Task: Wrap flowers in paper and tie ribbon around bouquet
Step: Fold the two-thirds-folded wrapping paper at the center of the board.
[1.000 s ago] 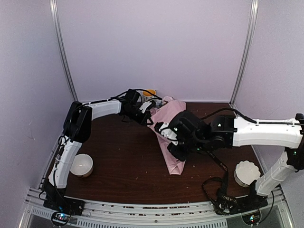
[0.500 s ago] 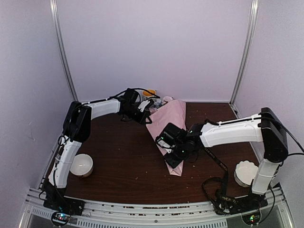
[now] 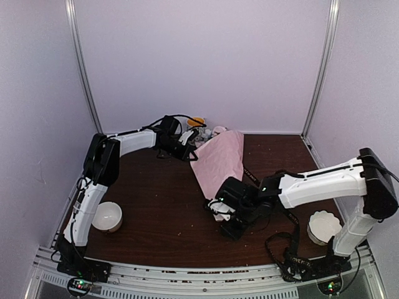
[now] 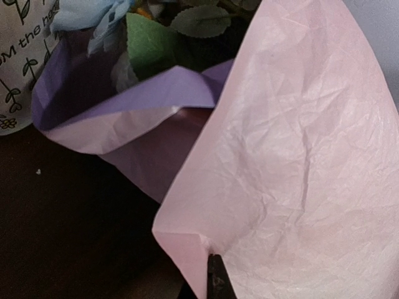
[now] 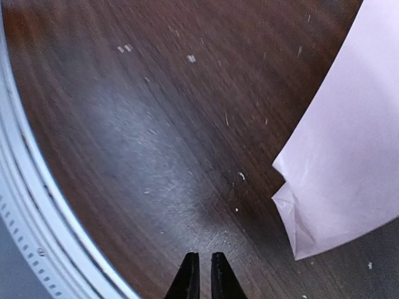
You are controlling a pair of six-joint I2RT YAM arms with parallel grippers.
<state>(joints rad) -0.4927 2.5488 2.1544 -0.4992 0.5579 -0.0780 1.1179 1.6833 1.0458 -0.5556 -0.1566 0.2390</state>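
Observation:
The bouquet (image 3: 218, 159) is a pink paper cone lying on the dark table, its wide end at the back. The flowers (image 4: 93, 18) show there as a pale blue bloom and green leaves inside the lilac lining. My left gripper (image 3: 187, 141) is shut on the paper (image 4: 299, 156) at the cone's left edge; in its wrist view one dark fingertip (image 4: 216, 280) pinches the pink sheet. My right gripper (image 5: 201, 274) hovers low over bare table beside the cone's narrow end (image 5: 336, 187), its fingers nearly together with nothing between them. The black ribbon (image 3: 292, 258) trails under the right arm toward the front rail.
One white bowl (image 3: 107, 216) sits front left and a second white bowl (image 3: 324, 225) front right. A printed white mug (image 4: 19, 62) stands behind the bouquet. The white front rail (image 5: 25, 205) lies close to the right gripper.
My right gripper has slid from the cone's middle toward the front, down past its narrow end, and closed with nothing in it. The left gripper keeps its hold.

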